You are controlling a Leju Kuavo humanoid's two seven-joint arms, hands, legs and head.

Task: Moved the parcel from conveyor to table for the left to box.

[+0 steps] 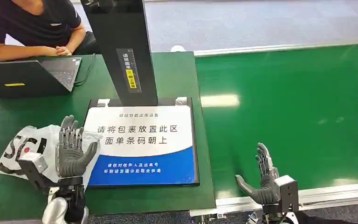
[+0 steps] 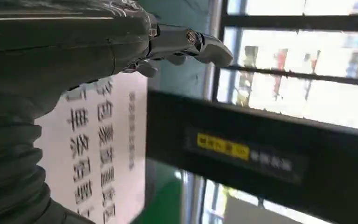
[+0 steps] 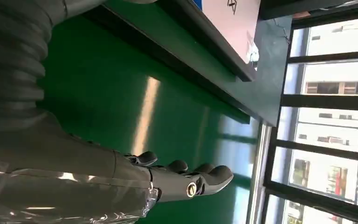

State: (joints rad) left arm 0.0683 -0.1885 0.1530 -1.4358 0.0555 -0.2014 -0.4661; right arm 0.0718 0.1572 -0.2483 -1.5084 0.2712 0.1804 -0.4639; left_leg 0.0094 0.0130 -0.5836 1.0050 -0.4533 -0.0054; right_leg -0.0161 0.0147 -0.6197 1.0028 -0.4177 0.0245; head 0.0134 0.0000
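Note:
A white plastic parcel bag (image 1: 25, 147) with black lettering lies on the green table, left of the scan pad (image 1: 142, 140). My left hand (image 1: 73, 149) is raised above the bag's right edge, fingers spread, holding nothing. My right hand (image 1: 262, 179) hovers over the near edge of the green conveyor belt (image 1: 289, 107), fingers extended and empty. The left wrist view has my left hand's fingers (image 2: 191, 44) stretched out over the white sign (image 2: 102, 149). In the right wrist view my right hand's fingers (image 3: 191, 179) reach out above the belt (image 3: 121, 98).
A black scanner column (image 1: 121, 46) rises behind the pad. A person sits at the back left with a dark laptop (image 1: 28, 74). The belt's metal rail (image 1: 307, 196) runs along its near edge.

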